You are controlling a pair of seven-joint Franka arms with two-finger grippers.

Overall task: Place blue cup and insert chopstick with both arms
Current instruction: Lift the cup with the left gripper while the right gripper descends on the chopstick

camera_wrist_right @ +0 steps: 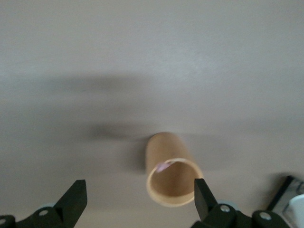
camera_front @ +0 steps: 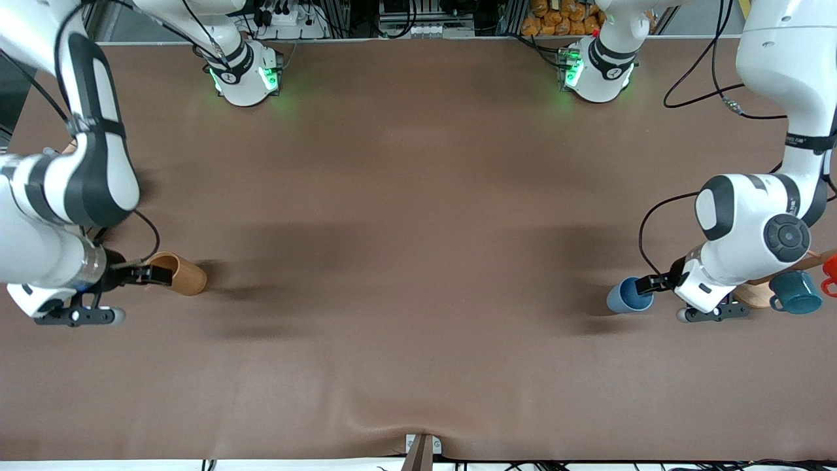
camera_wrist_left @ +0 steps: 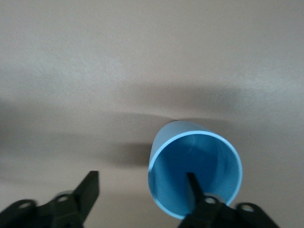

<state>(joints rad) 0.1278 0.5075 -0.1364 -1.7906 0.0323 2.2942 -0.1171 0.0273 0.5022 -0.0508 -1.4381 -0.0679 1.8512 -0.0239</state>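
At about 8 o'clock on the table in the front view, right gripper point(camera_front: 155, 275) above the mouth of the brown holder point(camera_front: 186, 278), jaws spread wide and clamping nothing, both fingers still well above the rim. At about 4 o'clock, left gripper point(camera_front: 649, 284) at the blue cup point(camera_front: 621, 297), jaws likewise wide apart, with a teal mug point(camera_front: 798, 292) near, toward the left arm's end. Likely risks: cup pushed or tipped over if closed off-centre on its thin, smooth wall; holder nudged aside by a finger coming down on its rim, spilling its contents. Shown only by the left wrist view: one finger point(camera_wrist_left: 192, 190) inside the cup, the other well outside, wall between them, not yet pinched. Shown only by the right wrist view: a small pink tip, probably the chopstick point(camera_wrist_right: 164, 166), just inside the holder's rim. Cup and holder are both standing upright.
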